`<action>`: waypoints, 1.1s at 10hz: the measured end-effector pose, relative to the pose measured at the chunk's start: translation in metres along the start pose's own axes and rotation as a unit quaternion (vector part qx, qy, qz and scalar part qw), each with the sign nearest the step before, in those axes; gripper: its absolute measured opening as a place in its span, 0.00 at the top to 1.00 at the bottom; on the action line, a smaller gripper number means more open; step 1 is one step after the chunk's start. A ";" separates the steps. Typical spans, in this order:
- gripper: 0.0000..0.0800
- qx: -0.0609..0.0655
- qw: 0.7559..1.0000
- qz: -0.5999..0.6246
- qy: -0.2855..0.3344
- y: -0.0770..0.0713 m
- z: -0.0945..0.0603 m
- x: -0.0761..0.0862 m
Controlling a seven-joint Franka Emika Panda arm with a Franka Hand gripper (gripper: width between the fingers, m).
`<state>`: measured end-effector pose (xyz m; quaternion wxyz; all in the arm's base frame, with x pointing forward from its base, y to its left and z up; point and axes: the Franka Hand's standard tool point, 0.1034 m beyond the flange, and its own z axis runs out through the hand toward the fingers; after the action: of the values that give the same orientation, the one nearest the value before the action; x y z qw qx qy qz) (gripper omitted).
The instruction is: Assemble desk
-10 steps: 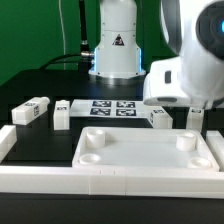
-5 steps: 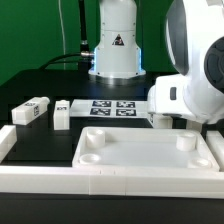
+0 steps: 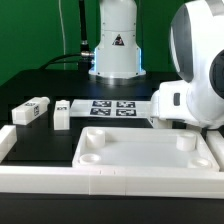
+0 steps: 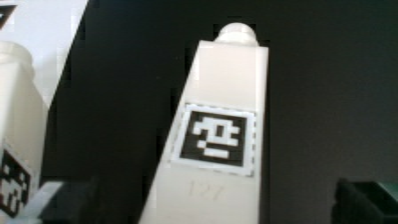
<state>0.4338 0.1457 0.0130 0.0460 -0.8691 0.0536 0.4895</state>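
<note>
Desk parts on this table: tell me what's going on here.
A robot arm is putting a desk together. Its tool is open and hangs over one white tagged leg, a finger on each side, gripping nothing yet. The tabletop lies rim-up at the front, no legs fitted that I can see. A far-left leg and a second leg beside it wait at the exterior view's left; the marker board lies behind the tabletop.

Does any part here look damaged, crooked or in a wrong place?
Nothing stands out. The tabletop lies flat and whole, the loose legs rest undamaged, and the leg between the open jaws looks intact.
</note>
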 end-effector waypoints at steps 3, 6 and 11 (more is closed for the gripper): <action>0.64 -0.001 1.000 -0.001 0.000 -0.001 0.001 0.000; 0.64 -0.002 1.000 -0.011 0.000 0.000 -0.001 -0.001; 0.64 0.006 0.996 -0.083 0.019 0.015 -0.050 -0.034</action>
<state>0.4562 0.1258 0.0674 0.0908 -0.8796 -0.0149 0.4668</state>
